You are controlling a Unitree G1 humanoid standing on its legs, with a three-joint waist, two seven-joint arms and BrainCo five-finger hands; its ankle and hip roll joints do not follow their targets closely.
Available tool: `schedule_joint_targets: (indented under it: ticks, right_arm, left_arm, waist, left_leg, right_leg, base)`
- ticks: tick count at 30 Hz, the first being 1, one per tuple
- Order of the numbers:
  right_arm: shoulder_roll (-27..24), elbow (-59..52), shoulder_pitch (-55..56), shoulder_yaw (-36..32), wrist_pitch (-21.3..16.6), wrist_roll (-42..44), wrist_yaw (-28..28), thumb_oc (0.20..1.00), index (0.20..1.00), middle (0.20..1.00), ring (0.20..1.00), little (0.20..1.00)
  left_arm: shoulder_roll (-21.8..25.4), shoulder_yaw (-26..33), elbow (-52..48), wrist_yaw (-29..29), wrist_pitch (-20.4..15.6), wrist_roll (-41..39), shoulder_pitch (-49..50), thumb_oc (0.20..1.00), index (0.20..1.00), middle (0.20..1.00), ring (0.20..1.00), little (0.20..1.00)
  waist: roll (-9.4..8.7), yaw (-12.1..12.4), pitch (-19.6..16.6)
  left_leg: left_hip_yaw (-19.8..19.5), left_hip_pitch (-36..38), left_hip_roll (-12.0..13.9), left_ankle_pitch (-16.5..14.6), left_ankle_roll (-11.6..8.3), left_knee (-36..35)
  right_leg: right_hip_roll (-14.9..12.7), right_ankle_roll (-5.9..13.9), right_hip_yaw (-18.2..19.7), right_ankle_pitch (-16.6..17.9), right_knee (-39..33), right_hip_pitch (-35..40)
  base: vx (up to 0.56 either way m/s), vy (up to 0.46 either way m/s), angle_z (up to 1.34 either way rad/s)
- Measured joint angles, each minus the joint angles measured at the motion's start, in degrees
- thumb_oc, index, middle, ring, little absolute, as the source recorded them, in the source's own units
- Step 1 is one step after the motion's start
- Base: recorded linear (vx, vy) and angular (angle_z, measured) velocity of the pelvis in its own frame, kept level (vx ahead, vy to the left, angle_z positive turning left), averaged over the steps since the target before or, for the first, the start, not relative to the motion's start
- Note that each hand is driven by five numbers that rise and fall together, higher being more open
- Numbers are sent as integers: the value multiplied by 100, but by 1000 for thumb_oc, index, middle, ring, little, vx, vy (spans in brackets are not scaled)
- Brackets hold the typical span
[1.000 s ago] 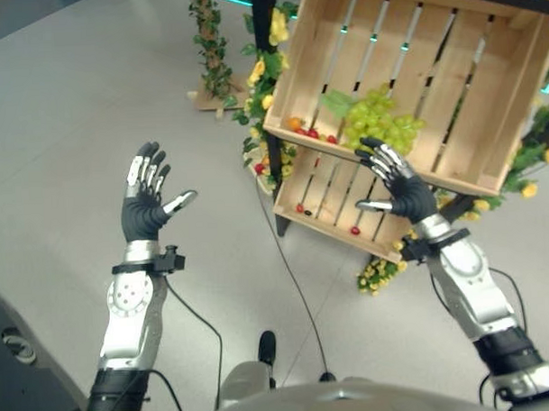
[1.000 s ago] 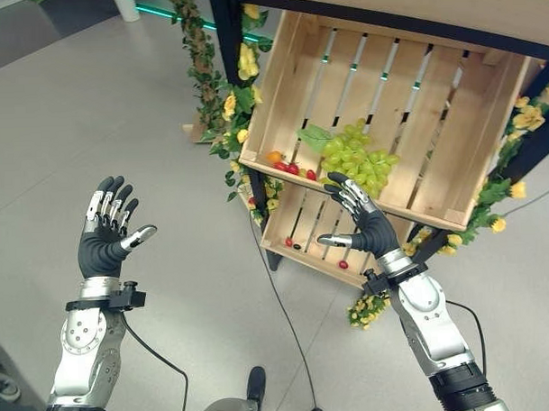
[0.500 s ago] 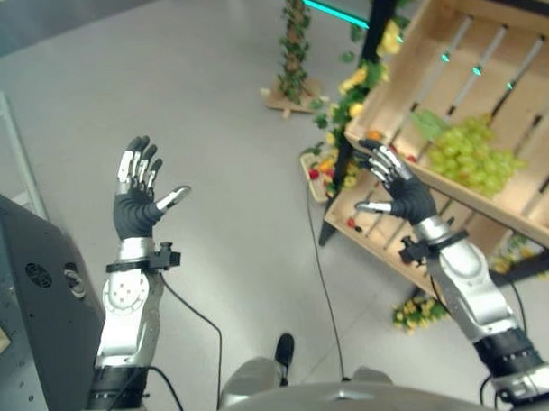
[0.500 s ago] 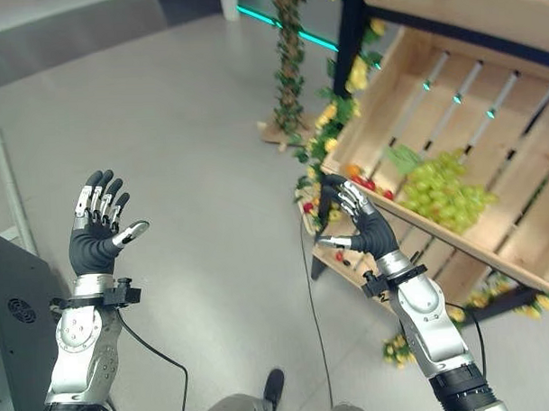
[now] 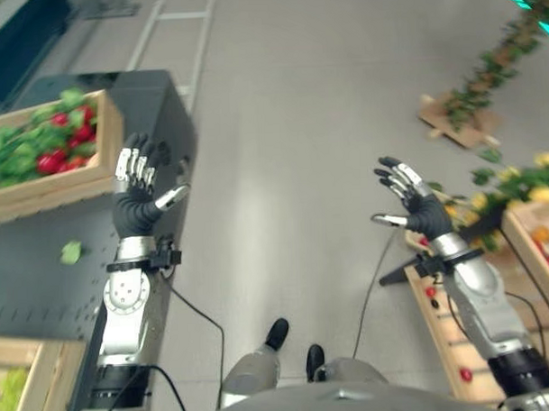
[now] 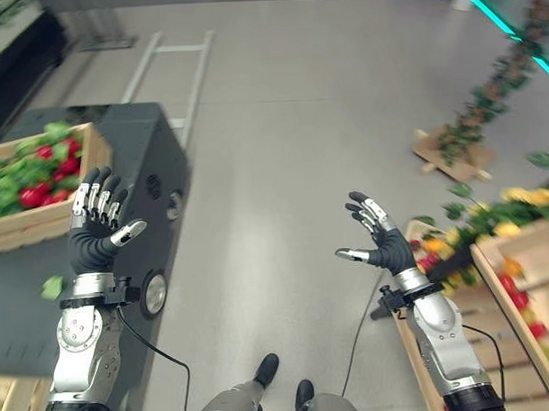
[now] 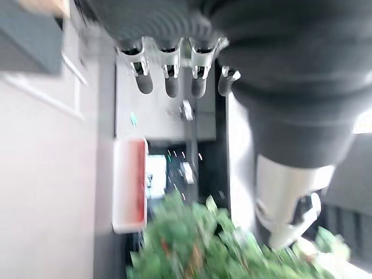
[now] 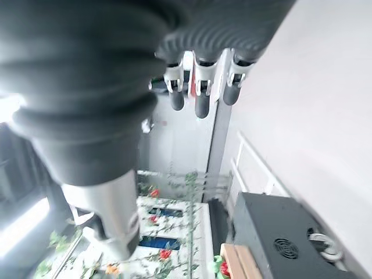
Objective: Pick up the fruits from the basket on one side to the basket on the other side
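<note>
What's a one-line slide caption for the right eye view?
Left robot hand and right robot hand raised open and empty over the dark cabinet and the grey floor respectively, a wooden crate of greens and red fruit at left.

Crate (image 5: 80, 181) beside left hand (image 5: 139, 206): pale bare wood, matt, rough-sawn. Cabinet (image 5: 43, 286) under it: dark, matt, smooth panels. Floor (image 5: 281, 133) between the hands: grey, smooth, faint sheen. Slatted crate (image 6: 494, 288) by right hand (image 6: 384, 242): same raw wood.
</note>
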Motion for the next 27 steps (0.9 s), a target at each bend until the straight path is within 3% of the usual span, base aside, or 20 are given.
schedule_joint_targets:
  ticks: [1, 2, 3, 4, 5, 6, 7, 9, 10, 11, 12, 14, 16, 18, 20, 21, 24, 27]
  right_arm:
    - [-2, -18, -63, 0, -1, 0, -39, 1000, 1000, 1000, 1000, 1000]
    - [-2, -19, -105, 0, -11, -2, -68, 1000, 1000, 1000, 1000, 1000]
    - [7, -26, -79, -8, -15, -1, -120, 1000, 1000, 1000, 1000, 1000]
    - [1, -27, -63, -9, -16, -1, -128, 1000, 1000, 1000, 1000, 1000]
    - [-12, -70, 56, -62, -30, 0, -144, 1000, 1000, 1000, 1000, 1000]
    - [0, -114, 144, -111, -34, 1, -143, 1000, 1000, 1000, 1000, 1000]
    - [21, -182, 270, -159, -64, 27, -178, 1000, 1000, 1000, 1000, 1000]
    - [29, -192, 372, -196, -69, 55, -195, 1000, 1000, 1000, 1000, 1000]
    - [36, -196, 409, -210, -74, 56, -194, 1000, 1000, 1000, 1000, 1000]
    - [61, -241, 515, -260, -79, 58, -198, 1000, 1000, 1000, 1000, 1000]
    - [206, -237, 635, -390, -101, 72, -188, 1000, 1000, 1000, 1000, 1000]
    - [252, -224, 735, -492, -124, 158, -203, 1000, 1000, 1000, 1000, 1000]
    - [383, -199, 669, -442, -131, 160, -196, 1000, 1000, 1000, 1000, 1000]
    - [431, -190, 576, -381, -147, 158, -183, 1000, 1000, 1000, 1000, 1000]
    - [450, -178, 542, -375, -148, 158, -184, 1000, 1000, 1000, 1000, 1000]
    - [456, -153, 522, -341, -147, 156, -187, 1000, 1000, 1000, 1000, 1000]
    - [518, -75, 449, -332, -153, 152, -196, 1000, 1000, 1000, 1000, 1000]
    - [531, -36, 535, -314, -130, 140, -179, 1000, 1000, 1000, 1000, 1000]
  left_arm:
    - [-1, -4, 9, -2, 23, 0, 0, 1000, 1000, 1000, 1000, 1000]
    - [-3, -6, 12, -16, 25, 0, 4, 1000, 1000, 1000, 1000, 1000]
    - [-7, -36, 5, -81, 31, -1, -4, 1000, 1000, 1000, 1000, 1000]
    - [-9, -46, 14, -109, 32, -2, 2, 1000, 1000, 1000, 1000, 1000]
    - [-16, -126, 11, -187, 35, -11, -7, 1000, 1000, 1000, 1000, 1000]
    - [-34, -156, -5, -214, 34, -27, -4, 1000, 1000, 1000, 1000, 1000]
    - [-31, -165, 4, -301, 39, -28, -67, 1000, 1000, 1000, 1000, 1000]
    - [-47, -243, 0, -326, 46, -32, -168, 1000, 1000, 1000, 1000, 1000]
    - [-35, -282, -22, -338, 46, -29, -173, 1000, 1000, 1000, 1000, 1000]
    - [18, -379, -28, -362, 47, -30, -235, 1000, 1000, 1000, 1000, 1000]
    - [33, -435, -39, -417, 47, -30, -327, 1000, 1000, 1000, 1000, 1000]
    - [53, -542, -71, -427, 41, -29, -379, 1000, 1000, 1000, 1000, 1000]
    - [222, -559, -66, -423, 57, -31, -276, 1000, 1000, 1000, 1000, 1000]
    - [382, -494, -74, -453, 75, -28, -83, 1000, 1000, 1000, 1000, 1000]
    - [402, -449, -69, -453, 88, -25, -6, 1000, 1000, 1000, 1000, 1000]
    - [401, -424, -64, -456, 113, -23, 67, 1000, 1000, 1000, 1000, 1000]
    - [344, -377, 17, -487, 142, 24, 127, 1000, 1000, 1000, 1000, 1000]
    - [352, -371, 17, -537, 159, 27, 155, 1000, 1000, 1000, 1000, 1000]
  waist:
    - [-44, -9, 25]
    - [-80, 22, 44]
    - [-179, -120, 101]
    - [-196, -146, 110]
    - [-228, -228, 119]
    - [-206, -331, 103]
    - [-199, -504, 96]
    - [-168, -661, 71]
    - [-111, -711, 39]
    - [-97, -837, 25]
    - [-78, -941, 7]
    - [-6, -1038, -56]
    - [-146, -840, -126]
    - [-277, -535, -206]
    - [-278, -496, -205]
    - [-289, -363, -208]
    - [-256, -305, -193]
    - [-212, -420, -181]
  left_leg:
    - [417, -23, 108, -38, 13, 111]
    - [583, 22, 116, -64, -18, 246]
    - [854, 126, 144, -127, -25, 565]
    - [875, 225, 168, -114, -4, 656]
    - [1251, 419, 327, -198, 149, 975]
    - [1452, 481, 444, -226, 199, 1021]
    - [2004, 585, 660, -339, 296, 1108]
    - [2459, 668, 848, -412, 363, 1104]
    - [2567, 668, 807, -450, 397, 1064]
    - [2608, 655, 797, -454, 368, 995]
    - [2647, 693, 651, -456, 531, 708]
    - [2860, 749, 551, -523, 633, 352]
    - [2852, 768, 424, -518, 704, 160]
    - [2808, 770, 267, -533, 761, 145]
    - [2712, 768, 218, -524, 775, 141]
    - [2656, 759, 182, -521, 789, 139]
    - [2416, 684, 84, -565, 846, 177]
    - [2243, 681, -6, -594, 967, 164]
  right_leg:
    - [-46, -2, -7, 0, -31, 28]
    - [-147, -3, -138, -5, -43, 66]
    - [-345, 31, -456, -12, -179, 313]
    - [-402, 69, -521, -36, -174, 390]
    - [-520, 155, -883, -90, -287, 632]
    - [-548, 159, -1055, -91, -306, 710]
    - [-659, 272, -1528, -162, -315, 845]
    - [-795, 412, -1853, -250, -138, 861]
    - [-820, 436, -1937, -264, -73, 869]
    - [-846, 471, -2024, -283, -46, 922]
    - [-929, 494, -2017, -288, 175, 901]
    - [-953, 560, -2109, -331, 328, 875]
    - [-1099, 744, -1977, -457, 562, 683]
    - [-1194, 879, -1837, -380, 305, 692]
    - [-1216, 899, -1839, -380, 279, 756]
    - [-1234, 970, -1843, -371, 293, 770]
    - [-1334, 1079, -1939, -426, 636, 733]
    - [-1713, 1082, -1938, -401, 1831, 397]
  base:
    - [-140, -18, 42]
    - [-107, -31, 80]
    - [-102, -16, 84]
    - [-120, -15, 101]
    - [-80, 14, 80]
    - [-78, 28, 128]
    - [-49, 24, 125]
    - [18, 45, 114]
    - [-2, 153, 110]
    - [-21, 184, 140]
    - [-9, 233, 167]
    - [32, 196, 133]
    - [27, 223, 34]
    - [25, 243, 13]
    - [13, 200, 26]
    - [39, 294, 28]
    - [3, 332, 34]
    - [70, 235, 53]
